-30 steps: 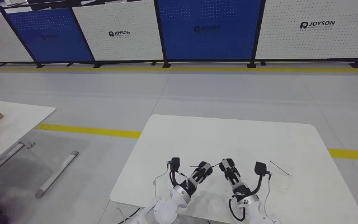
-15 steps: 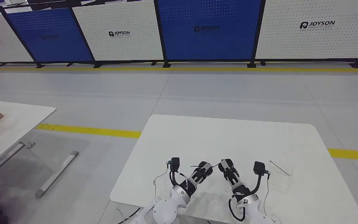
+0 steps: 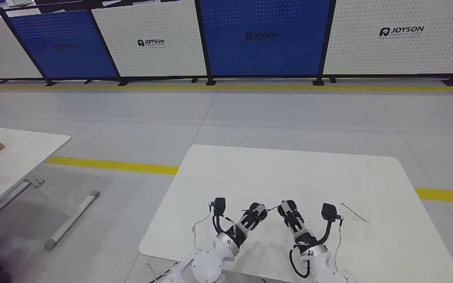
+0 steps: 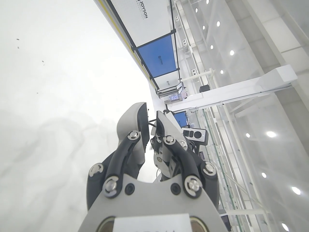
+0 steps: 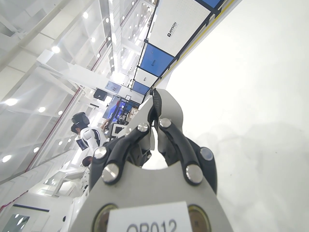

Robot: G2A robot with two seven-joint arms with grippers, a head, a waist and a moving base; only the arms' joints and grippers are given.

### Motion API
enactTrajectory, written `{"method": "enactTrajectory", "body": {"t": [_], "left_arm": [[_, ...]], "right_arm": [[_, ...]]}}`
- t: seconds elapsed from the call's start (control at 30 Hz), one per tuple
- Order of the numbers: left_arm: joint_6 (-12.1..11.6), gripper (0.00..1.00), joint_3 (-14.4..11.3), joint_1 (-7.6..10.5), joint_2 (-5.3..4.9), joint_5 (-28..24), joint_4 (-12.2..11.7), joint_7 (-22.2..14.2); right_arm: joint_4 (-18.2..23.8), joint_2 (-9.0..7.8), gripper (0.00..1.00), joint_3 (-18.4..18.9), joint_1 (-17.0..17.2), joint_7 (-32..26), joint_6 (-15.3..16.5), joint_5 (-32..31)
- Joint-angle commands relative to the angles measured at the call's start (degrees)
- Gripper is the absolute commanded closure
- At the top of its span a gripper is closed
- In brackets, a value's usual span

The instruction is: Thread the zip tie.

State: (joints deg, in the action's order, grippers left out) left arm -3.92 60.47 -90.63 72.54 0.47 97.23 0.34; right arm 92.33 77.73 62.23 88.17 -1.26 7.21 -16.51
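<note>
Zip tie (image 5: 156, 102) above the white surface (image 3: 283, 170), near its 6 o'clock edge. Pinched at one end by the right pincer (image 5: 153, 95), clenched tight on it. Just beside, at 9 o'clock, left pincer (image 4: 150, 113) slightly open, closing near the tie's other end. Well apart at 3 o'clock, flat on the surface, a thin dark strip (image 3: 354, 211).

top: overhead, down onto table (image 3: 283, 170) | wrists: close behind left gripper (image 4: 151, 109), right gripper (image 5: 153, 90), facing forward | shared: table, panel wall (image 3: 265, 35)
</note>
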Motion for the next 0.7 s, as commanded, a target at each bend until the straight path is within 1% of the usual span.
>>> {"method": "enactTrajectory", "body": {"t": [0.0, 0.2, 0.27, 0.3, 0.43, 0.53, 0.57, 0.6, 0.67], "left_arm": [[-0.05, 0.96, 0.03, -0.06, -0.01, 0.00, 0.04, 0.03], [-0.27, 0.93, 0.21, -0.22, -0.04, -0.14, 0.13, 0.13], [-0.31, 0.96, 0.27, -0.29, -0.05, -0.16, 0.16, 0.16], [-0.35, 1.00, 0.30, -0.33, -0.06, -0.15, 0.19, 0.20], [-0.50, 1.00, 0.42, -0.52, -0.08, -0.26, 0.32, 0.28], [-0.66, 0.96, 0.48, -0.68, -0.11, -0.17, 0.46, 0.28], [-0.71, 0.85, 0.48, -0.74, -0.12, -0.16, 0.51, 0.27], [-0.77, 0.81, 0.48, -0.80, -0.13, -0.13, 0.54, 0.26], [-0.83, 0.78, 0.41, -0.89, -0.15, 0.17, 0.60, 0.18]], "right_arm": [[0.10, 0.00, 1.00, 0.11, 0.12, 0.13, -0.01, -0.04], [0.30, 0.03, 1.00, 0.20, 0.35, 0.36, -0.02, -0.27], [0.31, 0.05, 1.00, 0.19, 0.39, 0.37, 0.07, -0.31], [0.29, 0.06, 1.00, 0.14, 0.41, 0.36, 0.13, -0.33], [0.15, 0.12, 1.00, 0.07, 0.34, 0.33, 0.21, -0.30], [0.08, 0.16, 1.00, 0.04, 0.27, 0.33, 0.09, -0.31], [0.05, 0.17, 1.00, 0.04, 0.24, 0.32, 0.05, -0.30], [0.00, 0.19, 1.00, 0.06, 0.20, 0.33, 0.01, -0.29], [-0.07, 0.23, 1.00, 0.06, 0.15, 0.37, -0.10, -0.12]]}}
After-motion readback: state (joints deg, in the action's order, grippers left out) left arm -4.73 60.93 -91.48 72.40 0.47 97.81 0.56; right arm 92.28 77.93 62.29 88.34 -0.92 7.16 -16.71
